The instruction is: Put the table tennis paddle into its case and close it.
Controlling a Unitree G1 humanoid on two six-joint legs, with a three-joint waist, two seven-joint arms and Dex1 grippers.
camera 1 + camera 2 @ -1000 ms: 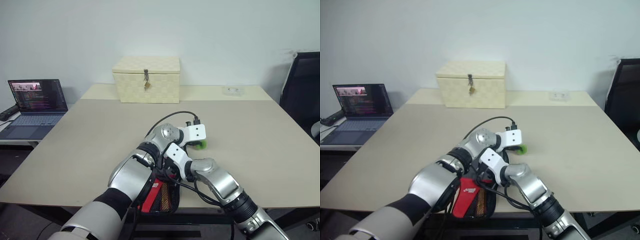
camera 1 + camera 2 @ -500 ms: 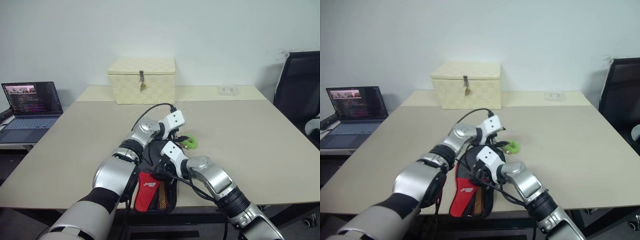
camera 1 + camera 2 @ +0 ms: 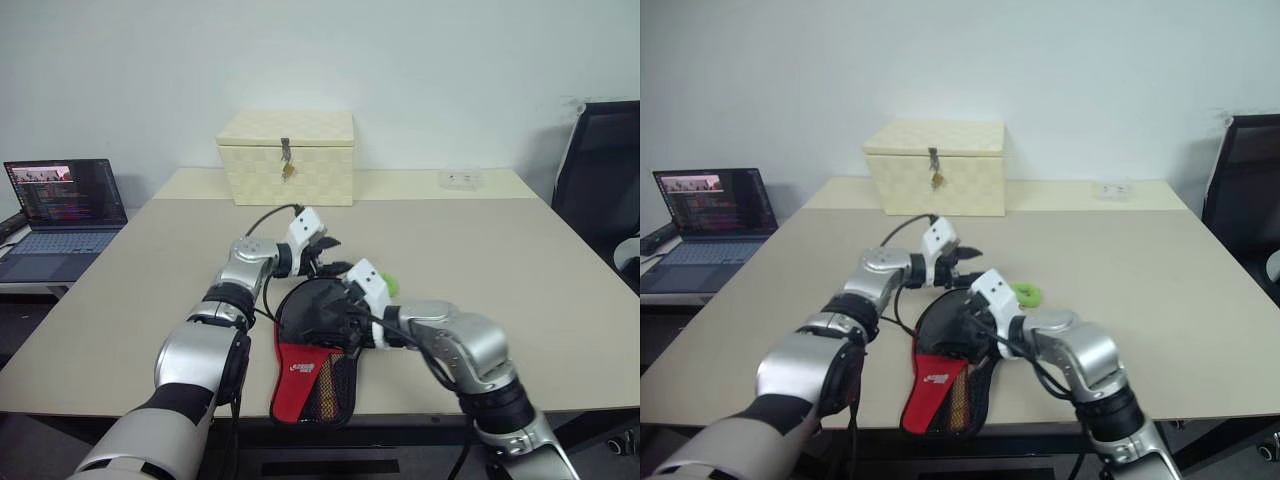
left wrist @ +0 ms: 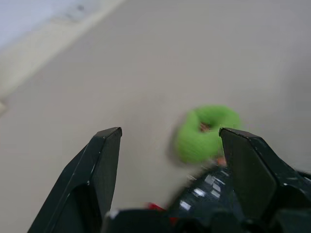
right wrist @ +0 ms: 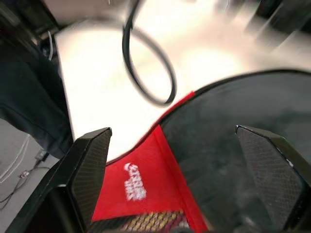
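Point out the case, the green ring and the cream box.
case [image 3: 318,372]: left eye view, on its red panel.
green ring [image 4: 206,132]: left wrist view, on its fuzzy rim.
cream box [image 3: 937,183]: right eye view, on its front wall.

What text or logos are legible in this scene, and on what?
White logo on the red panel of the case: a swoosh mark with lettering, too blurred to read.
Laptop screen: lines of text, too small to read.
Small white item at the table's far edge: markings too small to read.
Cream box: no text visible.
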